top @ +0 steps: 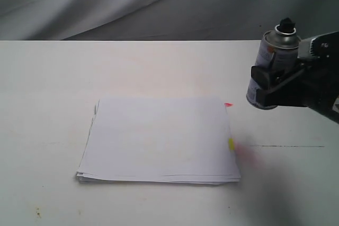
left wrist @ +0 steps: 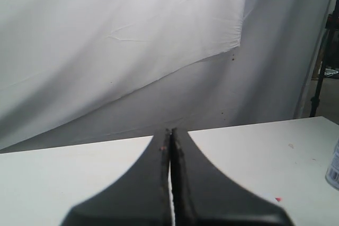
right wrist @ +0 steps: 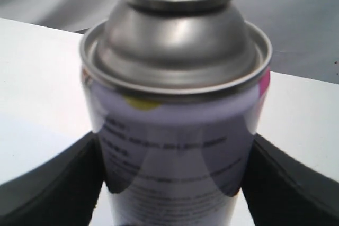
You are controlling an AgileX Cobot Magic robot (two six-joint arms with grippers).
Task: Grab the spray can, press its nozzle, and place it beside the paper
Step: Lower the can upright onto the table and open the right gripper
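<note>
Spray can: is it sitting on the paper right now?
No, the right gripper holds the spray can clear of the paper, past its tabbed edge.

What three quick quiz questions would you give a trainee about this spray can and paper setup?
1. True or false: the right hand is clamped around the spray can.
2. Pick one: the left hand is A) wide open, B) shut and empty, C) holding a cup.
3. Short answer: in the exterior view, on which side of the paper is the spray can?

Key: 1 true; 2 B; 3 right.
</note>
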